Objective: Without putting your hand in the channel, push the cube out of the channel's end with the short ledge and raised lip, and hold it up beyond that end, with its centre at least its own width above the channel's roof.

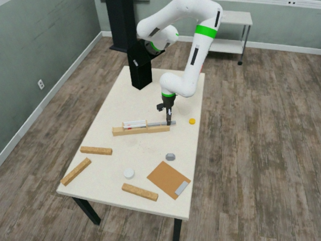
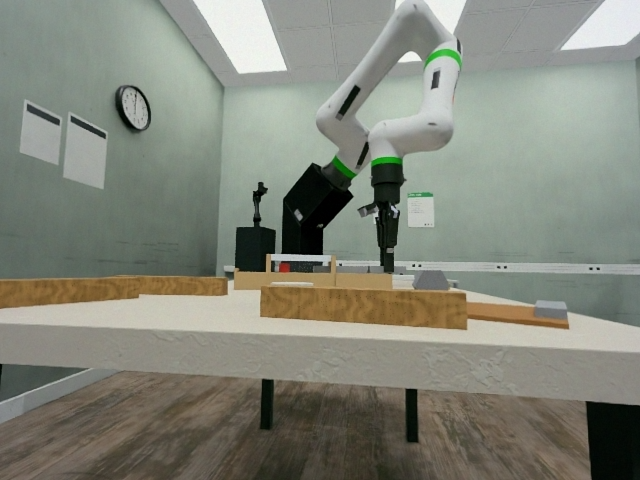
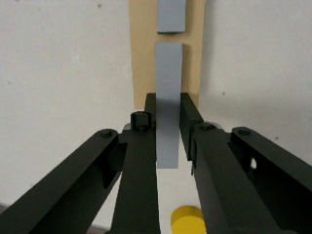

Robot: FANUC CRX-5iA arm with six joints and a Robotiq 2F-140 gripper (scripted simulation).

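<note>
The wooden channel (image 1: 140, 130) (image 2: 310, 280) lies across the table, its short ledge and lip at the left end. The red cube (image 1: 129, 127) (image 2: 284, 267) is inside, under the pale slatted roof (image 1: 134, 122) (image 2: 301, 257), near the left end. A grey bar (image 1: 155, 124) (image 2: 338, 269) (image 3: 171, 15) lies in the channel from the right. My gripper (image 1: 168, 123) (image 2: 388, 268) (image 3: 167, 107) is shut on a second grey bar (image 1: 173, 122) (image 3: 169, 68), in line behind the first with a small gap in the wrist view. The fingers are by the long ledge's right end, outside the roofed part.
A yellow disc (image 1: 192, 121) (image 3: 188, 220) lies right of the gripper. Nearer the front are a grey block (image 1: 170, 156) (image 2: 430, 280), a brown board (image 1: 165, 178) (image 2: 501, 313), a white round piece (image 1: 128, 173) and three wooden blocks (image 1: 96, 150) (image 1: 75, 171) (image 1: 140, 192).
</note>
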